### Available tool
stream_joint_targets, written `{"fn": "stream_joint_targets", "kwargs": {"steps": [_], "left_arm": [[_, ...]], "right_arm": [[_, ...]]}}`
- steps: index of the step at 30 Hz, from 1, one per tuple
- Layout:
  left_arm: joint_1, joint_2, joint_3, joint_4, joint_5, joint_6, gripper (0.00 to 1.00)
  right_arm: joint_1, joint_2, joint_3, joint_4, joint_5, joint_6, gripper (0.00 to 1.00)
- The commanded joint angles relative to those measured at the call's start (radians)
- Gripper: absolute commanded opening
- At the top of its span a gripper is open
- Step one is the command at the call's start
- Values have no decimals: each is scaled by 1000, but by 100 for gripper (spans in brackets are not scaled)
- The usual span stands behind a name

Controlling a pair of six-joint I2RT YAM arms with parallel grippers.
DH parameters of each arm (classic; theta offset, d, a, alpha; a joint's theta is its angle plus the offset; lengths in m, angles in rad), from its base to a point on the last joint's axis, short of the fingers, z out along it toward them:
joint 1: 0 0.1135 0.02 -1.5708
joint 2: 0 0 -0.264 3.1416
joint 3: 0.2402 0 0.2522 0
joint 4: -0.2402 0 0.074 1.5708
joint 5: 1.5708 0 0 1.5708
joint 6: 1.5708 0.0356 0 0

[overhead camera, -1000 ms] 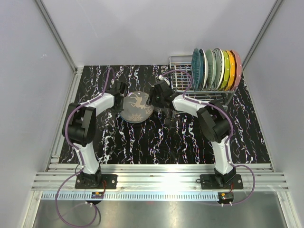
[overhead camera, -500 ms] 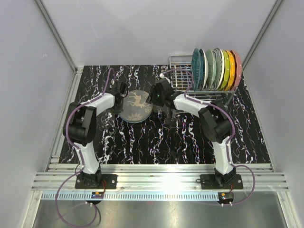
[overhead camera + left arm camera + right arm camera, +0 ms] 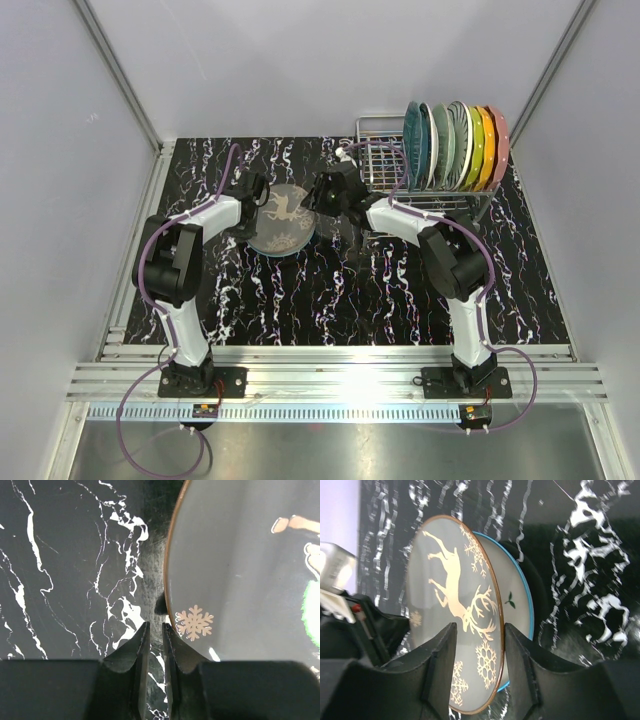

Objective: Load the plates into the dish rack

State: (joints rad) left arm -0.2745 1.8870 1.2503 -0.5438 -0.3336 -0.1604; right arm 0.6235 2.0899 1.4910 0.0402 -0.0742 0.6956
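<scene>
The left gripper (image 3: 154,626), fingers nearly together, braces the tilted reindeer plate (image 3: 452,590), so the right gripper (image 3: 480,630), spread astride its rim, should pinch squarely.

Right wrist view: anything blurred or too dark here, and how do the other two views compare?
Right wrist view: the deer plate is sharp, the marble table behind it smeared, the gripper fingers near-black. Left wrist view: crisp, with a green glow on the plate's right edge. Top view: even light, glare on the metal rail.
</scene>
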Motion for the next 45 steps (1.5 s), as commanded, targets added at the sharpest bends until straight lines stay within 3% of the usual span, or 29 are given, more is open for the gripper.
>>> {"fn": "stream_joint_targets", "kwargs": {"steps": [1, 19, 45], "left_arm": [[-26, 12, 40, 59, 77, -11, 18], [-28, 14, 41, 61, 84, -10, 18], [-31, 4, 38, 65, 85, -14, 18]], "right_arm": [[38, -57, 12, 184, -171, 65, 48], [74, 7, 86, 230, -294, 22, 42], [99, 117, 261, -20, -217, -36, 40]]}}
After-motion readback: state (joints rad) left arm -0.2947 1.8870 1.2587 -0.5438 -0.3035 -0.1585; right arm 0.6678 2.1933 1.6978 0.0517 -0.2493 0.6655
